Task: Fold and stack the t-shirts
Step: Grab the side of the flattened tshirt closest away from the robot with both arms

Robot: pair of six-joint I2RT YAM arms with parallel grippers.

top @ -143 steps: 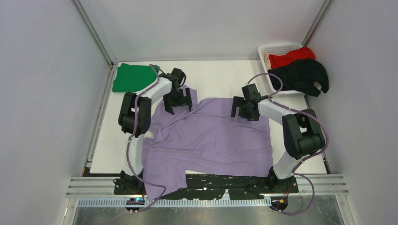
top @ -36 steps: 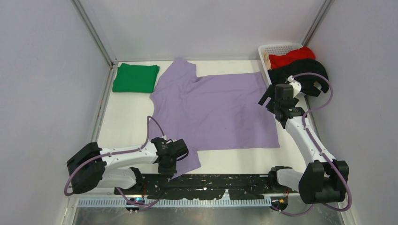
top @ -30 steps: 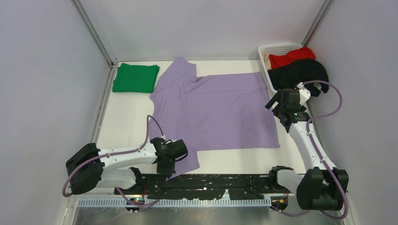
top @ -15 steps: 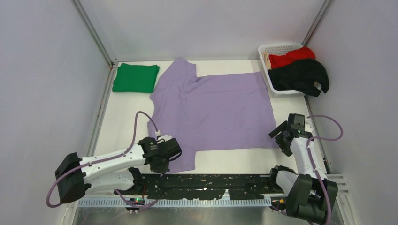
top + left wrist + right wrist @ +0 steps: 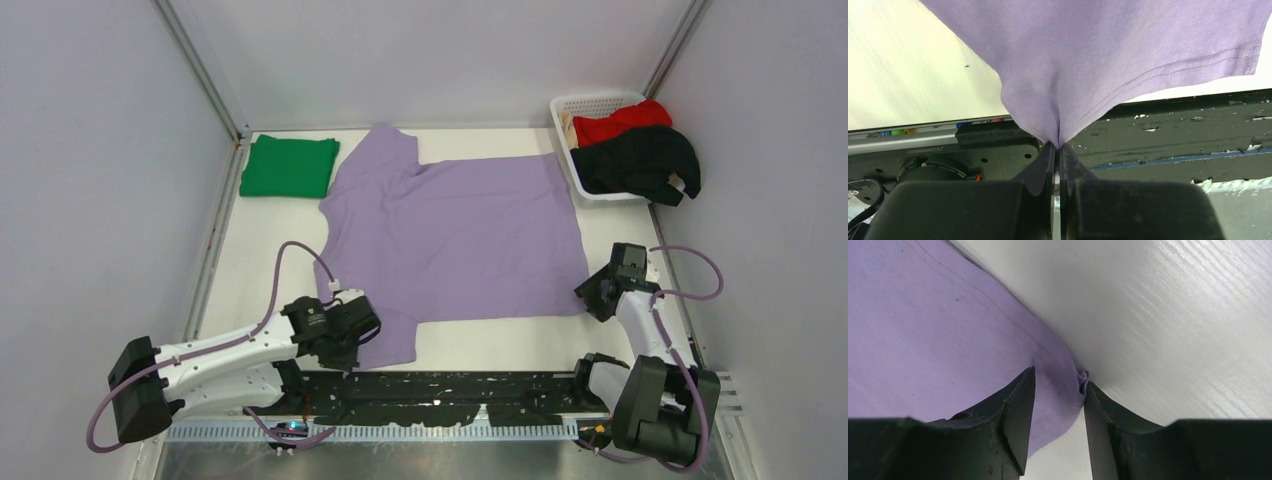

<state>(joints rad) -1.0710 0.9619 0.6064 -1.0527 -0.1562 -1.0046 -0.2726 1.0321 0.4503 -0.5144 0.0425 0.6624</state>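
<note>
White table (image 5: 260, 260): lavender t-shirt (image 5: 460, 240) spread flat. Left gripper (image 5: 1056, 147) clamped on near sleeve; right gripper (image 5: 1058, 384) part-open astride hem corner. Step: gripping for first fold. Next: right clamps, both lift.

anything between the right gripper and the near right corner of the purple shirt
Nothing visible does. The right gripper sits at the lavender t-shirt corner, one finger on each side of the hem, jaws apart, over the white table.

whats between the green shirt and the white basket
The spread-out lavender t-shirt lies between the folded green t-shirt and the white basket; the top view shows it.
</note>
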